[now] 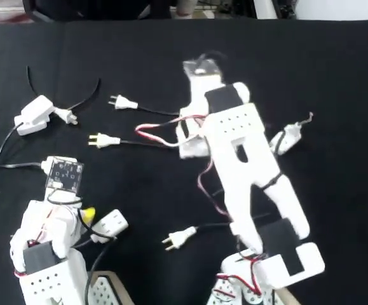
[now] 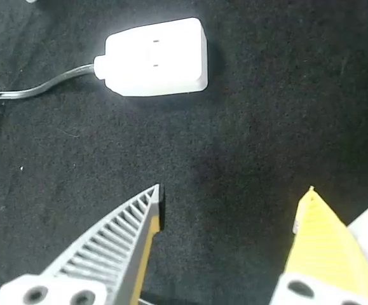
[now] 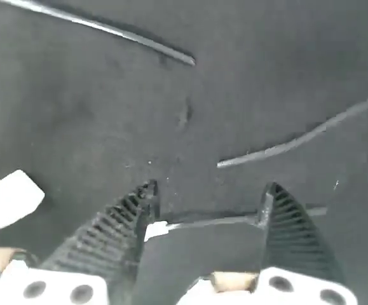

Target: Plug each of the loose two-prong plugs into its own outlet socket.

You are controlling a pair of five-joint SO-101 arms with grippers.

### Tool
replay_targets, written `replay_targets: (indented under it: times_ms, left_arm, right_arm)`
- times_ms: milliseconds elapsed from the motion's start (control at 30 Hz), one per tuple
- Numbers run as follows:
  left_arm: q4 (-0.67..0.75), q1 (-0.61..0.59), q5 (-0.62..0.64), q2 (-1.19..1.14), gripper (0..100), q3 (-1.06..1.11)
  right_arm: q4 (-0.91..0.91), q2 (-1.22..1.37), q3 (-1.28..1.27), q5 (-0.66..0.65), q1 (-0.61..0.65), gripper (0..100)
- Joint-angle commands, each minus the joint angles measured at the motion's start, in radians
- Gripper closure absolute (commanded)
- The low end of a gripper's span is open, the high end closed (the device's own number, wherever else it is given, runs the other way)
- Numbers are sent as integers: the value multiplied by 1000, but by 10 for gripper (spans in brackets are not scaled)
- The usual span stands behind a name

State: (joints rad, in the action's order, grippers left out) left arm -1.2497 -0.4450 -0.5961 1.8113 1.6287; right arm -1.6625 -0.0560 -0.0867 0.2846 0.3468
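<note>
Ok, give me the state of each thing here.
Left gripper: open, empty.
Right gripper: open.
Near socket: slots empty.
Far plug: loose.
Middle plug: loose.
Near plug: loose.
Left plug: against far socket; seated or not, unclear.

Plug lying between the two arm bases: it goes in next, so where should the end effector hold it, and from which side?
Grip the plug by its white body from straight above, closing across its width. It lies flat, prongs pointing toward the left arm, cord trailing the other way, so this probably leaves the prongs free for plugging in.
</note>
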Motion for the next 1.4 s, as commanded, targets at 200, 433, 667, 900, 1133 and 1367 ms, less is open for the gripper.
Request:
replay_targets:
  times_ms: [200, 433, 667, 900, 1133, 1367]
  left_arm:
    - [-5, -1, -35, 9, 668, -7]
    - [-5, -1, -35, 9, 668, -7]
    - [-5, -1, -37, 9, 668, -7]
    - [-6, -1, -37, 9, 668, -7]
    - [-9, -1, -37, 9, 668, -7]
    - [-11, -1, -37, 9, 668, -7]
  right_arm:
    - [210, 50, -331, 137, 103, 740]
    - [250, 53, -432, 216, 153, 844]
    - [258, 59, -466, 183, 152, 943]
    - [176, 33, -470, 72, 48, 942]
    - [112, -97, -478, 0, -114, 942]
    - [264, -136, -582, 5, -190, 942]
